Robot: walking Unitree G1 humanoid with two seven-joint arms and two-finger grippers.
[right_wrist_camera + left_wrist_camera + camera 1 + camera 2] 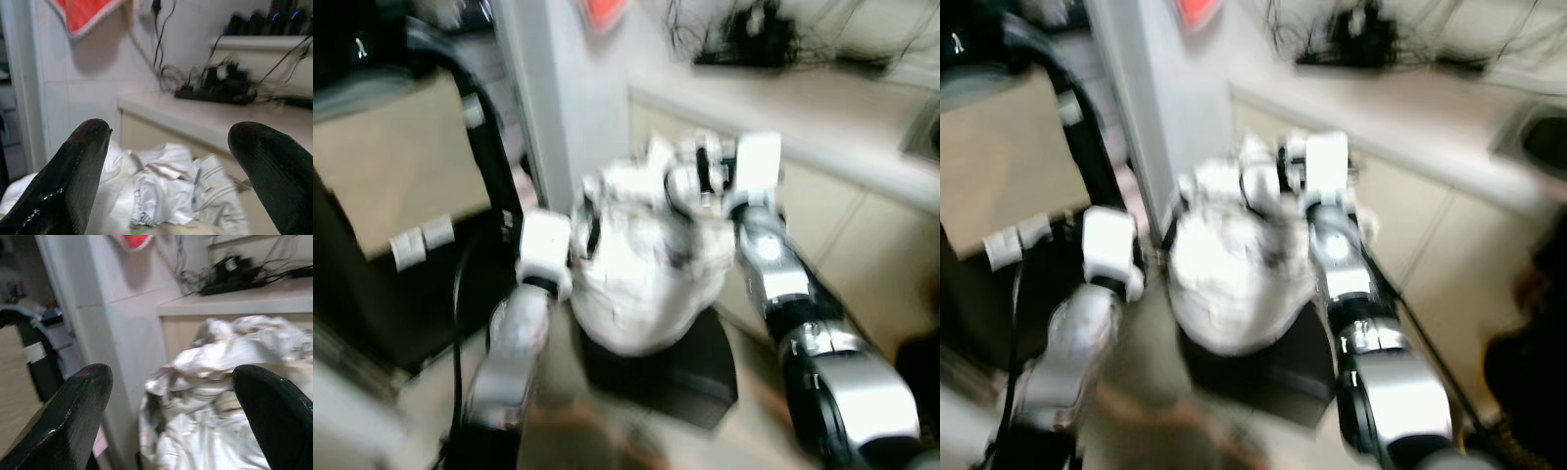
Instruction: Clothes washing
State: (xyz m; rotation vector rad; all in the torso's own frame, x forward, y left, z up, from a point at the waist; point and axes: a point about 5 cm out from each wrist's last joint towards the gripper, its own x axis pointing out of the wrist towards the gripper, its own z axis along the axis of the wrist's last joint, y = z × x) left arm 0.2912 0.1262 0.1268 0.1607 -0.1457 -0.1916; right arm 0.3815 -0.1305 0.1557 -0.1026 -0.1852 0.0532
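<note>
Both silver arms reach forward from the bottom of the head views and bracket a heaped pile of white laundry (641,264) at the centre of the frame. The left gripper (171,396) sits at the pile's left flank, its forearm rising from the lower left; in the left wrist view its two black fingers (73,416) are spread wide apart with the cloth between and beyond them, not pinched. The right gripper (168,161) is raised at the pile's upper right, the forearm running down to the lower right corner; its fingers (68,181) are likewise parted, poised just above the crumpled fabric.

No writing or brand can be read; the head views are blurred.

The laundry is a rounded mound of crumpled white cloth with grey folds and some striped fabric on top, resting on a black base (680,372) on the floor. Behind it stands a pale wall corner (548,108) with a red cloth (80,14) hanging at the top, and a beige counter (803,117) at upper right carrying a tangle of black cables (215,83).
</note>
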